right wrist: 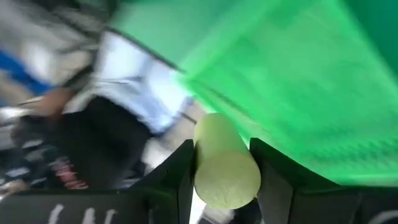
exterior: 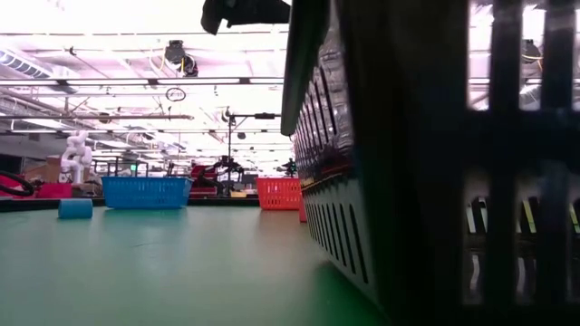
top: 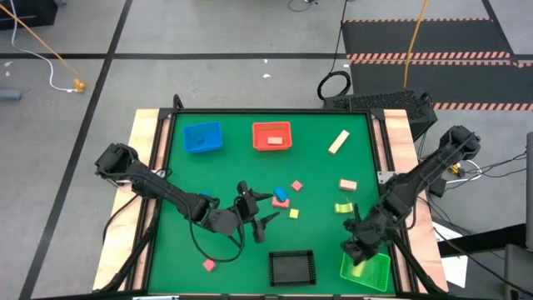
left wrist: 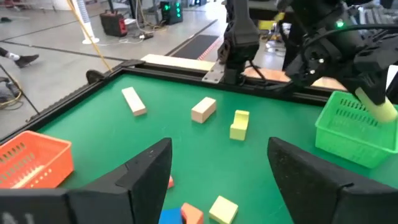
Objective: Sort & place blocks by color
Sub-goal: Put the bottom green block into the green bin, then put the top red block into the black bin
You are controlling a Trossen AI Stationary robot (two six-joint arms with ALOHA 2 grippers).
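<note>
My right gripper (top: 358,247) hangs over the green tray (top: 366,272) at the near right, shut on a pale yellow-green block (right wrist: 225,163), which the left wrist view shows above the tray's rim (left wrist: 346,111). My left gripper (left wrist: 219,149) stands open and empty left of the table's middle (top: 254,213). Just past it lie a yellow block (left wrist: 222,208), a blue one (top: 281,194) and a pink one (top: 296,186). Farther right, a yellow-green block (top: 344,207), a short oblong tan block (top: 347,184) and a tan bar (top: 338,142) lie flat on the green mat. My right gripper pinches the yellow-green block by its two opposite sides (right wrist: 205,168) between its two fingers (right wrist: 273,177). The fingers slant downward over the green tray. The block's free end (left wrist: 384,109) sticks out past the fingertips, lifted clear of the tray and the mat.
A blue tray (top: 202,137) and a red tray (top: 272,136) stand at the far side. A black tray (top: 291,267) stands at the near edge, filling the low view's right half (exterior: 408,181). A lone pink block (top: 209,264) lies near left. Raised black borders edge the green mat.
</note>
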